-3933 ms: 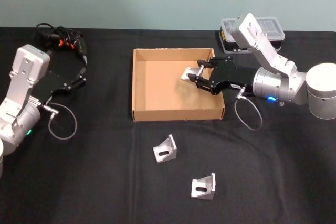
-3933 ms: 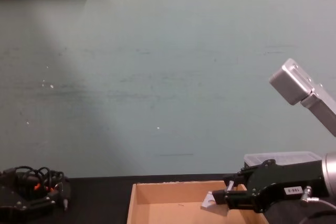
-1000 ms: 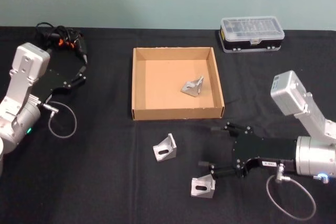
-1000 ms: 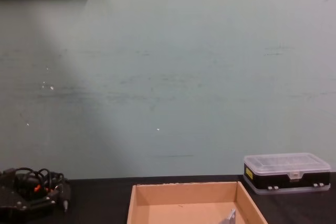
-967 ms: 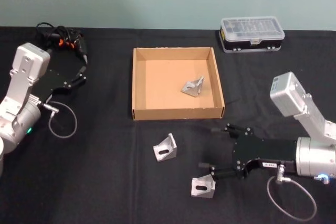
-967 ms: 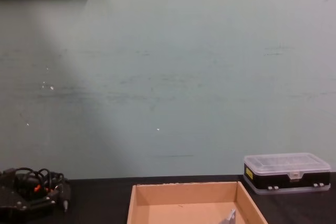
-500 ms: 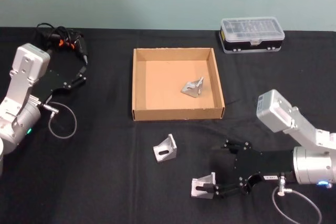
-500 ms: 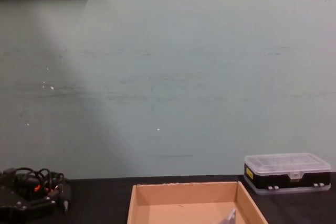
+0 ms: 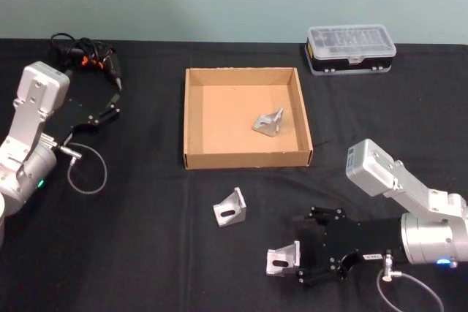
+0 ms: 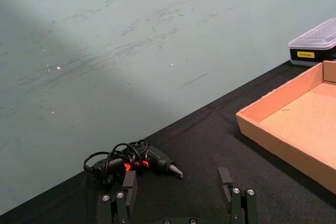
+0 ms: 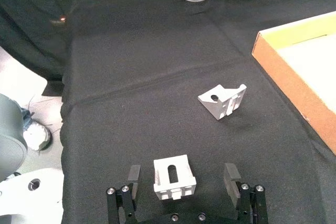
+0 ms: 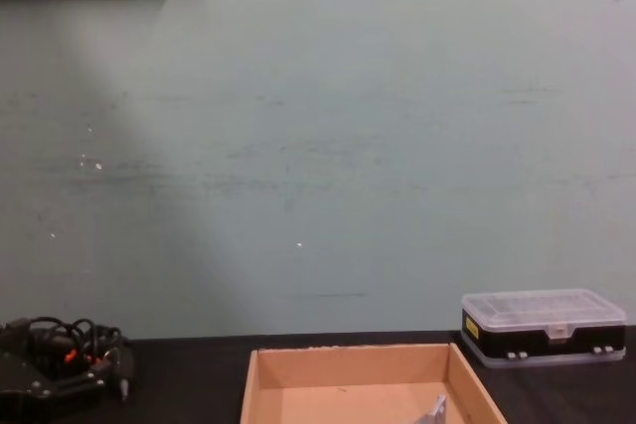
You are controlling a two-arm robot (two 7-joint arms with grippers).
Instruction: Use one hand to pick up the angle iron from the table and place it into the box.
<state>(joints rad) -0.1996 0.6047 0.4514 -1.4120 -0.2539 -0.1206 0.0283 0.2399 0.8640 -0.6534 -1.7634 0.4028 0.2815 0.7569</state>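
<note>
On table, right jaws astride angle iron

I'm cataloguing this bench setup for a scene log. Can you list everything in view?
angle iron: three, silver; this one in the box, another on the table before the box, a third straddled by the right claw
box: one, tan cardboard, table centre
organiser case: one, black with clear lid, far right
power tool: one, black and orange with cable, far left
table: one, black
wall: one, pale green, behind the table
left claw: one, black, open, parked near the power tool
right claw: one, black, open, low at near right
</note>
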